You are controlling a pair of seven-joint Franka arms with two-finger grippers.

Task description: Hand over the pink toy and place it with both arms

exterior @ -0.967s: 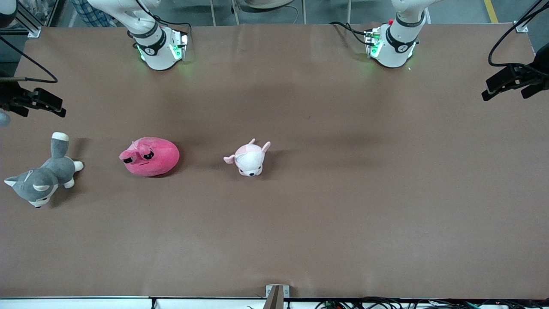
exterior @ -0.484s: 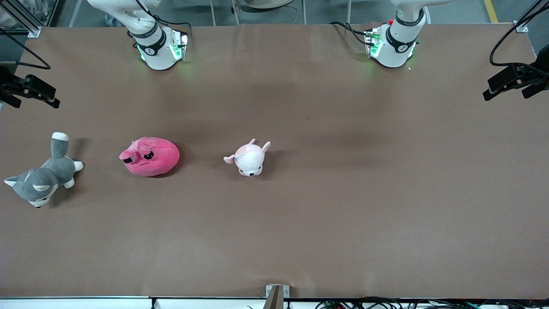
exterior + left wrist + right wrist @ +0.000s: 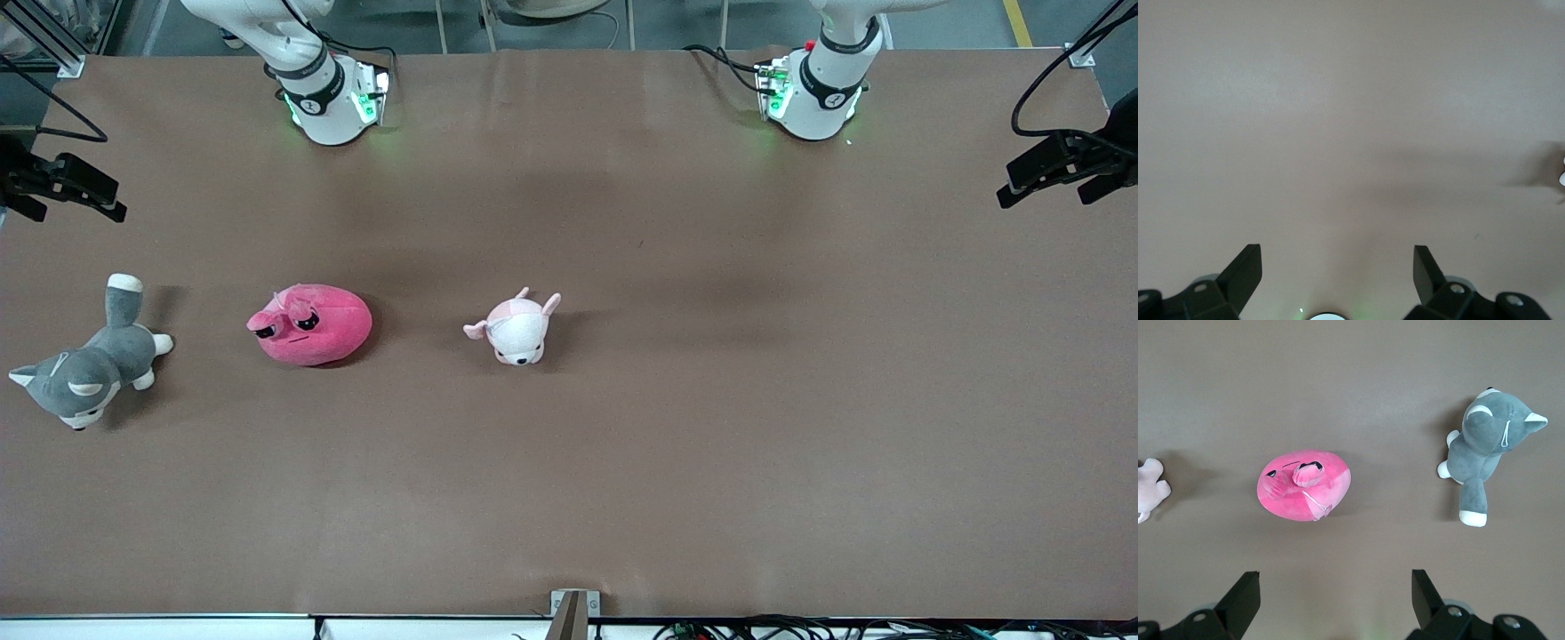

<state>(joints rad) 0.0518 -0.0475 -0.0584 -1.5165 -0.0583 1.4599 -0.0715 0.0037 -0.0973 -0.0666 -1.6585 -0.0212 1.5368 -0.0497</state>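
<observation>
The hot-pink round plush toy (image 3: pixel 311 324) lies on the brown table toward the right arm's end, between a husky plush and a puppy plush. It also shows in the right wrist view (image 3: pixel 1305 485). My right gripper (image 3: pixel 105 197) hangs high over that end of the table, open and empty (image 3: pixel 1335 587), with the pink toy below it and apart from it. My left gripper (image 3: pixel 1022 182) hangs high over the left arm's end, open and empty (image 3: pixel 1337 260), over bare table.
A grey-and-white husky plush (image 3: pixel 84 369) lies at the right arm's end, also seen in the right wrist view (image 3: pixel 1488 450). A pale pink-and-white puppy plush (image 3: pixel 516 329) lies near the table's middle. The brown table (image 3: pixel 711 400) runs wide toward the left arm's end.
My right gripper has drifted a little toward the table's end and the bases' side. The left gripper has barely shifted. The toys have not moved.
</observation>
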